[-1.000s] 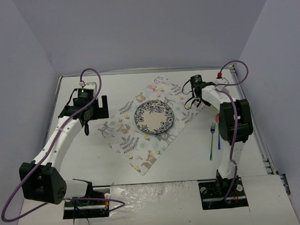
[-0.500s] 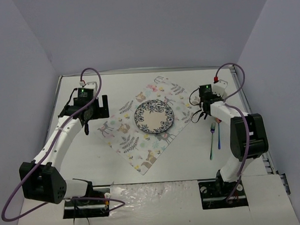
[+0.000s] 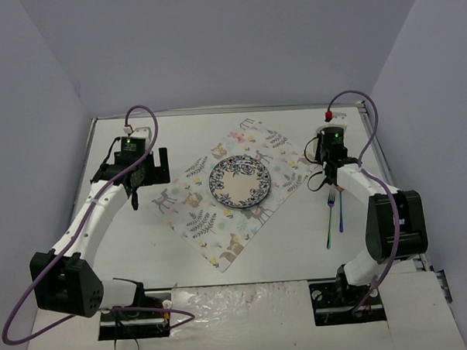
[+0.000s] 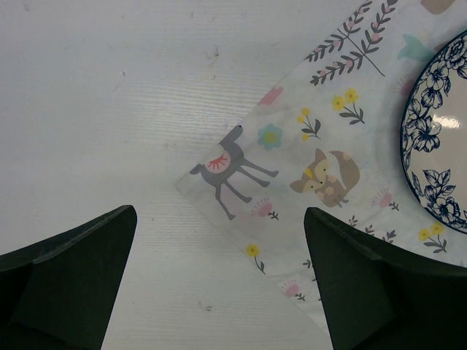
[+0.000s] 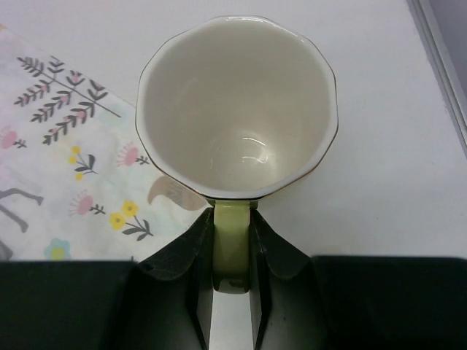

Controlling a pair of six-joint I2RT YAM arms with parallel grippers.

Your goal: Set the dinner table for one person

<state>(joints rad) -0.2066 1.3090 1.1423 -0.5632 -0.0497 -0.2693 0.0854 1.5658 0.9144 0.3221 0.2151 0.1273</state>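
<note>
Firstly, the right gripper is seen closed on the pale green handle of a cup, one finger pressed on each side of that handle. The cup is held upright, its cream inside bare and its rim edged in a dark line. Whether its base is set down or raised cannot be told. In the right wrist view the cup's left side overlaps the edge of the printed placemat, while its right side lies over the white dinner table.

In the top view, the right gripper is found at the right of the frame, just beside the placemat's right corner. A fork and a blue-handled utensil are laid side by side just below it.

The left gripper is spread wide and holds nothing. It is poised over the placemat's left corner, where a grey deer is printed. A blue-patterned plate is set at the placemat's middle. The dinner table fills the middle of the top view beneath everything.
</note>
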